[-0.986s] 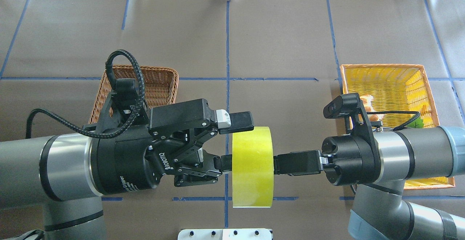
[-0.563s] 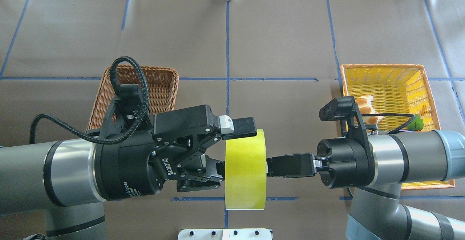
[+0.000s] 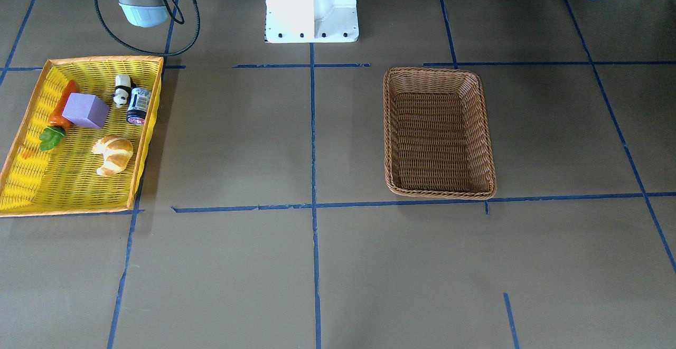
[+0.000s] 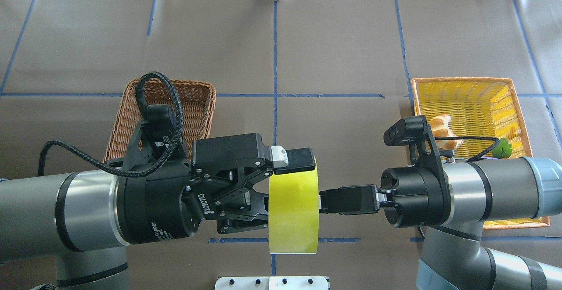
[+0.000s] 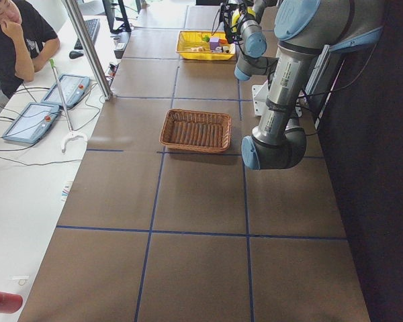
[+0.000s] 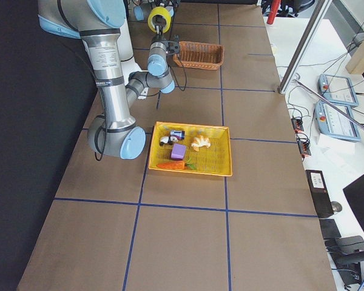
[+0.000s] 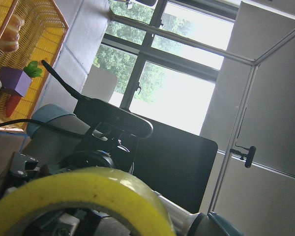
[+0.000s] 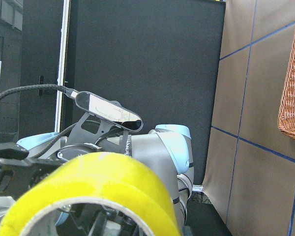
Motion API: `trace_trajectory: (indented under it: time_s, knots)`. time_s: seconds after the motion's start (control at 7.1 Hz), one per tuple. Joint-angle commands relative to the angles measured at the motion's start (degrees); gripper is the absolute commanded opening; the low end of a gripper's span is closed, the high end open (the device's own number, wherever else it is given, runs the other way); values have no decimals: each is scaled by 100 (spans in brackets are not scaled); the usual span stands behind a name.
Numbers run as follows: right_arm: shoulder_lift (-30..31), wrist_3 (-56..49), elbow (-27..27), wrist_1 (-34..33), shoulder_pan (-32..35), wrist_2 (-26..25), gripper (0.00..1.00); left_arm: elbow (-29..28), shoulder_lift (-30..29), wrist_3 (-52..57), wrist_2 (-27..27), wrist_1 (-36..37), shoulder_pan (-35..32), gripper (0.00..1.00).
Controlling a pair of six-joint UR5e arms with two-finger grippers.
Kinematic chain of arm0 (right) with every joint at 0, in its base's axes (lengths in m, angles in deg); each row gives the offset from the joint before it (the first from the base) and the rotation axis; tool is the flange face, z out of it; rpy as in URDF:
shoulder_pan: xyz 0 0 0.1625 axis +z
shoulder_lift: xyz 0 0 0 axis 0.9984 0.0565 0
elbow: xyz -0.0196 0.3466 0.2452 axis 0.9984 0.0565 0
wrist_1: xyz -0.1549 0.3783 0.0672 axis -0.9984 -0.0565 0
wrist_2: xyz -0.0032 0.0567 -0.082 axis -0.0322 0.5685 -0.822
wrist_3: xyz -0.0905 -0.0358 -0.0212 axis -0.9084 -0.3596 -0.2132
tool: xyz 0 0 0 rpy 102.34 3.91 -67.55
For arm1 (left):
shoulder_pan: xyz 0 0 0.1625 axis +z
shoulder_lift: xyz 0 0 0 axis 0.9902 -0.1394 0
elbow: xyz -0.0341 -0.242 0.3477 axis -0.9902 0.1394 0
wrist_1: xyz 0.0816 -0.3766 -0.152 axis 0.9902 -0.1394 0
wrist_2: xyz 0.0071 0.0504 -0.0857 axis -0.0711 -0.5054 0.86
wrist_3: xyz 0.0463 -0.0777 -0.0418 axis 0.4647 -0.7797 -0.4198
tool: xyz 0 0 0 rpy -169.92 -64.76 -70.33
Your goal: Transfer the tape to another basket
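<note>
1. Pinches the tape (image 4: 293,206) tight with the right gripper (image 4: 324,200), up in the air.
2. Spreads the left gripper (image 4: 283,182) wide around the roll's edge (fingers far apart).
3. Shows the basket (image 4: 206,105) well apart, beside the left arm.

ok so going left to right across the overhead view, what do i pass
wicker basket → left gripper, fingers spread around the roll's rim → tape, held off the table → right gripper → yellow tray
</note>
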Motion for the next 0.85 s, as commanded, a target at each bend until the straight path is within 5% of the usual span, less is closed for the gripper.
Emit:
trace_trajectory:
  time_s: [0.0,0.28,0.42,0.7]
  knots:
    - [-5,-7,0,0,0,0,0,3,26,9,3,-6,1,5]
    - [-14,-7,9,0,-9,0,9,-6,27,18,3,-7,1,0]
    - [-118,-7,17,0,-27,17,98,3,18,9,-6,-7,1,0]
    - [-145,-15,18,0,-27,18,100,47,9,0,3,-7,1,0]
